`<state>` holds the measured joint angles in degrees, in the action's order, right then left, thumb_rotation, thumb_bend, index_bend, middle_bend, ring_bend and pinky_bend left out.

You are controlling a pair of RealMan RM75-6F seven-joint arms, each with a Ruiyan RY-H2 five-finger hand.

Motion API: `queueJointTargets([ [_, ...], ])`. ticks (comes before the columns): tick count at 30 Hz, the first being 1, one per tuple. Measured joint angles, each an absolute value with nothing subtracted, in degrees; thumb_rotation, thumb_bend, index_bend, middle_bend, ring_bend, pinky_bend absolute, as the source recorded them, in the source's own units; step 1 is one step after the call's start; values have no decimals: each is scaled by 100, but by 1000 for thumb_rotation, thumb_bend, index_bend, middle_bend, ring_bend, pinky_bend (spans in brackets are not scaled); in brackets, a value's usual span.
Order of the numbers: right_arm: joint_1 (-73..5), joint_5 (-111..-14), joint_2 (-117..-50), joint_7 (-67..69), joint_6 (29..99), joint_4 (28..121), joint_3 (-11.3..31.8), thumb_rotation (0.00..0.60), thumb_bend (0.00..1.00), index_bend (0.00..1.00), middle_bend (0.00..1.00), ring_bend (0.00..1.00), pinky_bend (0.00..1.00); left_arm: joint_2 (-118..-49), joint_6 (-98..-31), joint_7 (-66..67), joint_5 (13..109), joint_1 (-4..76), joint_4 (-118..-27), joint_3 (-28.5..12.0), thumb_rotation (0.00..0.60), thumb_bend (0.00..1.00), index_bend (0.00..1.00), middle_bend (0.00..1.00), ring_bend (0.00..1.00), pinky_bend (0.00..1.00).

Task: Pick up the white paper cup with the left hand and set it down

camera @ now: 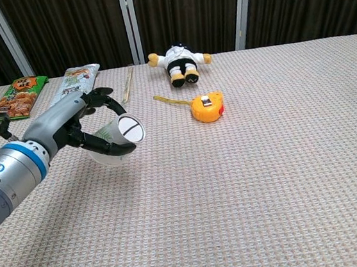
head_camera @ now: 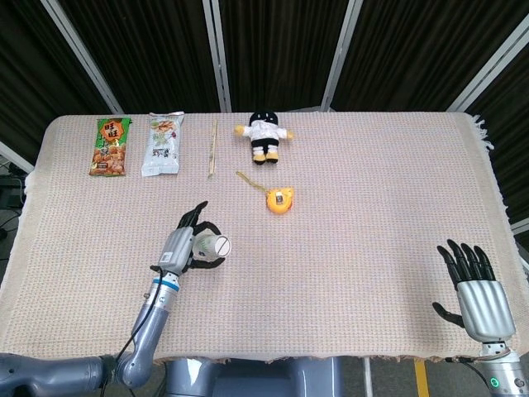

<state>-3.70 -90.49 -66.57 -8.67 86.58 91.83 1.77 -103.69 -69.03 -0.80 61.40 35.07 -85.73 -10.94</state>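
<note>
**Cup on its side in the left hand, lifted clear of the cloth**

Nearest, at 5 o'clock above the table, the right hand point(head_camera: 477, 291) hovers flat, fingers spread, nothing in it. It takes no part here.

Over at 8 o'clock, the left hand point(head_camera: 188, 246) has its fingers wrapped round the cup point(camera: 120, 135). The cup is tipped on its side, its round end facing right, and in the chest view it seems to ride above the cloth point(head_camera: 372, 207) rather than rest on it.

So the step in hand, as I judge it, is the carry before the set-down. Doing it well means turning the wrist until the cup stands upright, lowering straight to a bare patch, and only then spreading the fingers; let go while tilted and it will likely roll.

Further out, at the centre, a tape measure point(head_camera: 280, 199), then a doll point(head_camera: 264, 136) at 12 o'clock, with a stick point(head_camera: 212, 147) just left of it. At 10 o'clock lie 2 snack packs, the green pack point(head_camera: 110, 146) and the pale pack point(head_camera: 164, 144). Both carry print, too small to read for certain.
</note>
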Motion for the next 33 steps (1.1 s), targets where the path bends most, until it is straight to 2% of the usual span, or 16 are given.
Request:
queueJointTargets([
  [5,-376,-9037,-6676,-889,8646,9180,181,600,52,68,0,0,0,-10509,-6466,-784,6462,3394,-8039,-1039,600,109,442,0,0,0],
  [11,-379,-9052,-6686,-904,8653,9168,179,600,51,71,0,0,0,-10376,-6175,-1209,6551,3245,-8008,-1002,600,109,411,0,0,0],
  [17,-377,-9056,-6705,-944,8658,9160,175,600,52,69,0,0,0,-10172,-6114,-1340,6651,3132,-8044,-938,600,108,252,0,0,0],
  [21,-379,-9066,-6734,-997,8660,9150,173,600,51,72,0,0,0,-9980,-6087,-1425,6755,3038,-8055,-857,600,108,36,0,0,0],
  [23,-381,-9057,-6738,-1016,8651,9153,173,600,51,75,0,0,0,-9854,-6043,-1490,6802,2997,-8080,-817,600,108,0,0,0,0],
  [28,-377,-9047,-6737,-991,8662,9142,181,600,50,86,0,0,0,-9495,-6155,-1651,7130,2849,-8239,-709,600,107,0,0,0,0],
  [33,-370,-9077,-6735,-913,8733,9108,201,600,51,86,0,0,0,-9171,-6741,-1495,7646,2624,-8360,-561,600,107,0,0,0,0],
])
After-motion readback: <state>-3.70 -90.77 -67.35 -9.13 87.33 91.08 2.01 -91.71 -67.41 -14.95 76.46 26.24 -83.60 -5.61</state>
